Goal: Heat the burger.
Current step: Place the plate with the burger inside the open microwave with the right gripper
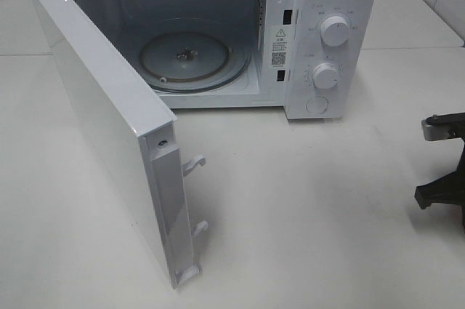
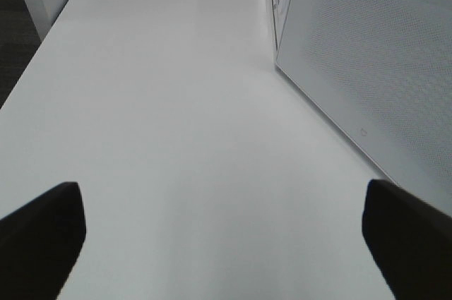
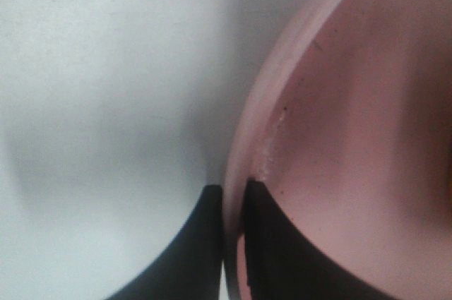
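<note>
Only a sliver of the burger is in view, at the right edge of the right wrist view. In the right wrist view my right gripper (image 3: 233, 190) is shut on the rim of a pink plate (image 3: 353, 102), one dark finger outside the rim and one inside. The visible part of the plate is bare except for the burger's edge. In the exterior high view only part of the right arm (image 1: 445, 167) shows, at the right edge of the table. My left gripper (image 2: 222, 208) stands open over the bare white table, its fingertips (image 2: 42, 236) far apart with nothing between them.
A white microwave (image 1: 327, 3) stands at the back with its door (image 1: 102, 127) swung wide open toward the front left. Its glass turntable (image 1: 190, 58) carries nothing. The left gripper hangs beside the door's outer face (image 2: 367, 67).
</note>
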